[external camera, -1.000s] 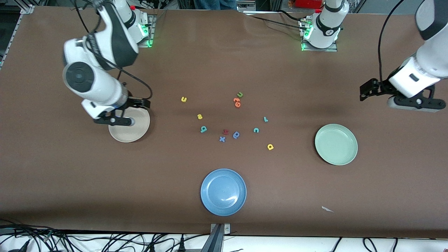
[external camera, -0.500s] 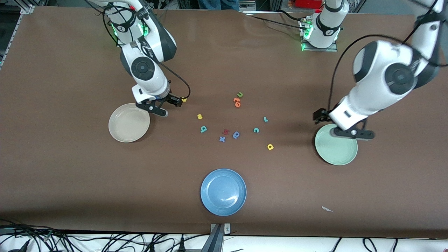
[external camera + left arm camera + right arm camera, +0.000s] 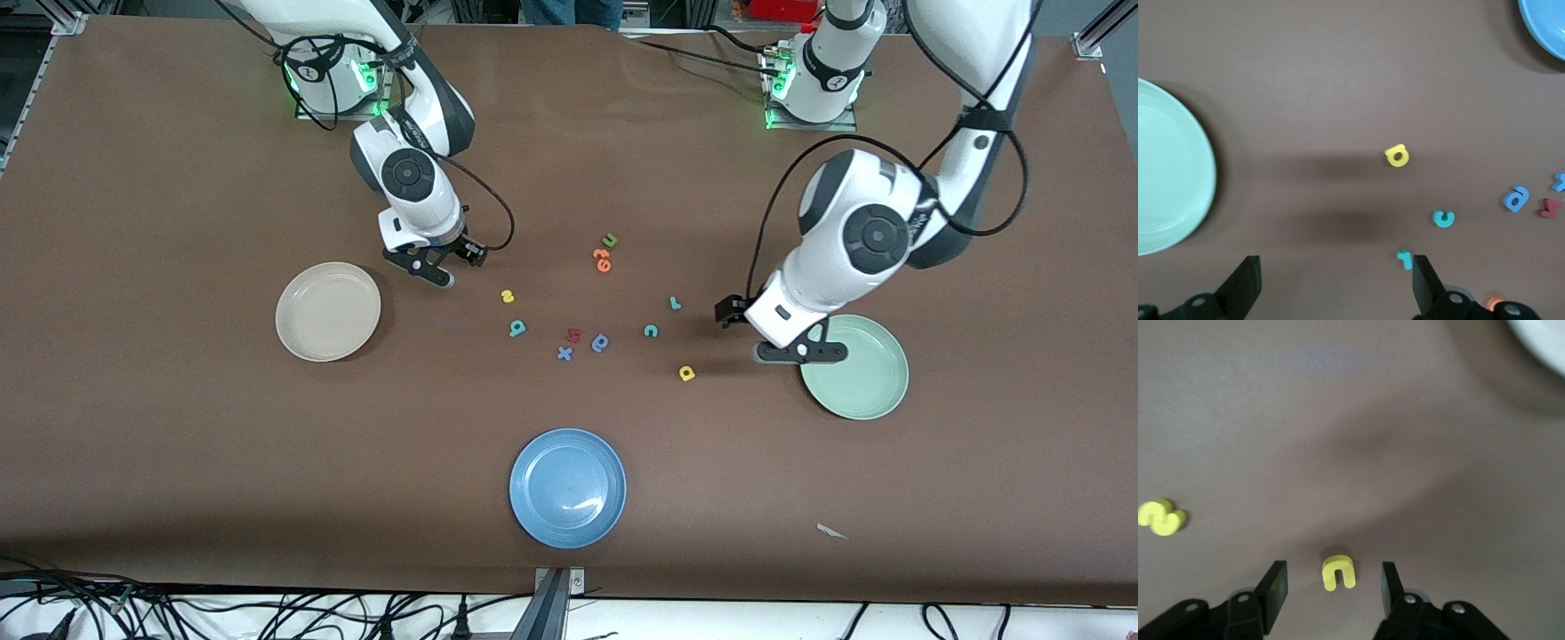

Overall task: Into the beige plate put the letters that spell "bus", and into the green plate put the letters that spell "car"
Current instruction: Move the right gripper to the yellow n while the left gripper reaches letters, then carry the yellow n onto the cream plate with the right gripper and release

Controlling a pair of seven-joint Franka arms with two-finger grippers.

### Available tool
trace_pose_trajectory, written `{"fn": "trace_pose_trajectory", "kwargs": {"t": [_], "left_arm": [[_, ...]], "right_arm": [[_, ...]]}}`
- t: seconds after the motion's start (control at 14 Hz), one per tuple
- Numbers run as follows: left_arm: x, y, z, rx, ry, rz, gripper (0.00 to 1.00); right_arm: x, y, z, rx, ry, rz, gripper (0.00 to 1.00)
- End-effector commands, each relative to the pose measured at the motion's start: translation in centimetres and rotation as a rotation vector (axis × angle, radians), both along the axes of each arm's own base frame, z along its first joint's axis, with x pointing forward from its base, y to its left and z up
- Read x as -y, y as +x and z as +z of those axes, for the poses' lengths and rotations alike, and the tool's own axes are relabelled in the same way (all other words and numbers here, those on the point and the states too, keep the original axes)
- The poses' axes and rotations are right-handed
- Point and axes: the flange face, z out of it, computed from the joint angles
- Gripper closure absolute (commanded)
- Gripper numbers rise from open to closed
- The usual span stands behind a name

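Right gripper [image 3: 1333, 587] sits spread around the yellow u [image 3: 1338, 572], not touching it; left gripper [image 3: 1336, 283] hovers wide open beside the green plate [image 3: 1165, 173].

Matt brown table [image 3: 178, 427]; glossy blue plate [image 3: 533, 498]; matt foam yellow u [image 3: 1338, 573]

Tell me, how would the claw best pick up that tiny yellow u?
Probably straight down from above, pinching the yellow u across its two outer sides. It lies flat on the table, and the right claw already straddles it, fingers open, one on each side.
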Motion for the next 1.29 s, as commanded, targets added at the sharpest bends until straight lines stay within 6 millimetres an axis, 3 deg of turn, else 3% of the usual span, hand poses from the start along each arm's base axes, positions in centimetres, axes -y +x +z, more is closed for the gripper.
{"fn": "trace_pose_trajectory", "kwargs": {"t": [0.0, 0.29, 0.43, 0.64, 0.71, 0.93, 1.14, 1.21], "left_arm": [[2.1, -3.0, -3.0, 0.021, 0.009, 0.029, 0.00], [4.0, -6.4, -7.6, 0.065, 0.015, 0.044, 0.00], [5.9, -7.3, -9.8, 0.045, 0.013, 0.087, 0.00], [7.7, -7.9, -12.8, 0.047, 0.050, 0.132, 0.00], [8.0, -7.9, -13.7, 0.048, 0.063, 0.153, 0.02], [9.4, -8.0, -15.0, 0.050, 0.078, 0.189, 0.06], [9.5, -8.0, -15.0, 0.049, 0.079, 0.189, 0.16], [9.5, -8.0, -14.9, 0.050, 0.078, 0.191, 0.21]], "right_arm": [[-0.4, -0.8, -1.4, 0.017, 0.023, -0.016, 0.35], [-0.6, -1.4, -2.6, 0.014, 0.021, -0.033, 0.38], [-0.8, -1.6, -2.8, 0.011, 0.020, -0.030, 0.49], [-0.8, -1.6, -3.0, 0.007, 0.017, -0.028, 0.85], [-0.9, -1.4, -2.8, 0.010, 0.021, -0.024, 0.87], [-1.1, 0.0, 0.7, 0.058, 0.042, -0.005, 0.87], [1.0, 3.7, 5.2, 0.021, -0.008, 0.056, 0.87], [3.1, 5.0, 6.4, 0.006, -0.024, 0.082, 0.87]]}}
